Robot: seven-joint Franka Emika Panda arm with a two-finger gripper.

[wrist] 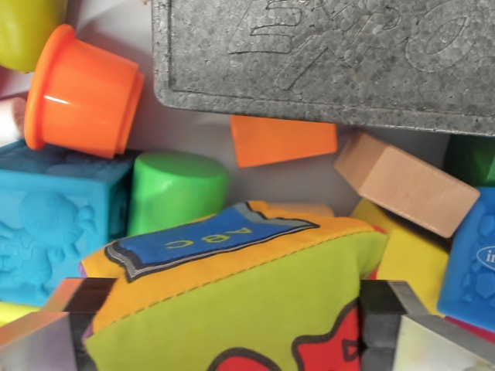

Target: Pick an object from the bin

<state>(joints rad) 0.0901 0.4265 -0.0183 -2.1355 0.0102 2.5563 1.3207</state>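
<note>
Between the two metal fingers at the bottom corners of the wrist view sits a soft cloth block, yellow-green with an orange edge, a blue "ABC" patch and a red shape on its face. Gripper is spread, one finger on each side of the block. Both fingers look touching or just beside the fabric, but I can't tell if they're actually squeezing it yet.

Step in hand, as I read it: grasp phase, fingers straddling the block, block not lifted and resting on the pile in the bin.

Neighbours: green cylinder just behind it, blue embossed cube at the wrist view's left, orange cup lying on its side above that, orange wedge, wooden block, yellow block, another blue cube at the right edge. Grey foam slab covers the top.

Next move calls for: close fully, expect the fabric to compress a lot before grip is firm, then lift straight up. Risk: soft cloth slips out, or the block drags the yellow block and green cylinder with it.
</note>
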